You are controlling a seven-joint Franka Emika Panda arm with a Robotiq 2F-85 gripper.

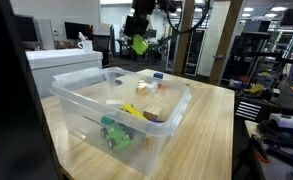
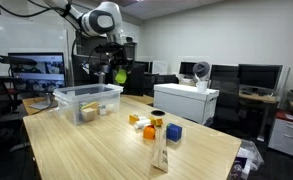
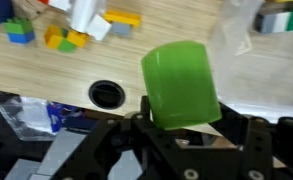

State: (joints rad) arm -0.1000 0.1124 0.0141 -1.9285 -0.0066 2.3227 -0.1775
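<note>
Within gripper (image 3: 183, 112) | green cup (image 3: 181, 82), apparently | clamped firmly, raised above table (image 3: 31, 72)

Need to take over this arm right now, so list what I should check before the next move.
1. Grip: the tool is shut on the green cup, which sits between its fingers. Ok.
2. Height: the cup hangs well above the table in both exterior views. Ok.
3. Below the cup: the wrist view shows tabletop, a black round hole, colourful toy blocks and part of the clear bin. Ok.
4. Clear bin: its top is open, with no lid on. Ok.
5. Loose toys: they lie on the table, apart from the tool. Ok.
6. Firmness of the hold: cannot tell.
</note>
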